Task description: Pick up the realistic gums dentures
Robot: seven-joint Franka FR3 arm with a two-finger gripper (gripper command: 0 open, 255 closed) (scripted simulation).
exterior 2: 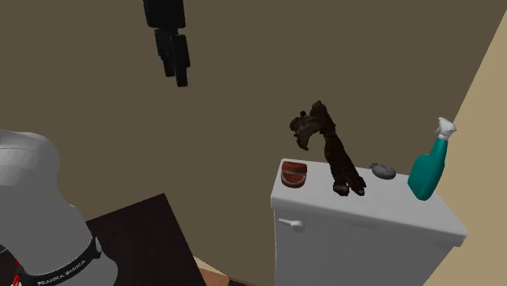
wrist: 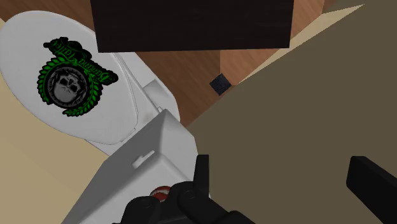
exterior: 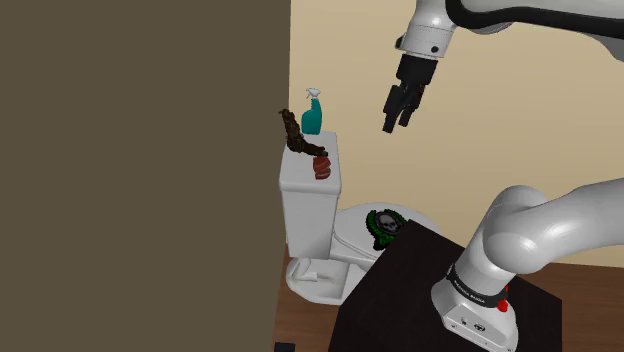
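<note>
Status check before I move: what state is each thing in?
Pincer: open, empty, in the air.
Dentures: resting on the tank lid, ungrasped.
Spray bottle: upright on the tank lid.
Toilet seat lid: shut.
Dark brown gnarled piece: standing on the tank lid.

White arm [exterior: 545, 232] arcs high; its 2 black fingers [wrist: 374, 182] stand apart, pointing down.

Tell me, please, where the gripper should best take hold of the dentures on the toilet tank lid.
Probably from straight above, closing the open gripper across the red gum arch of the dentures. They sit low on the flat tank lid, near its end, so a side approach offers little; the dark brown figure stands beside them.
</note>
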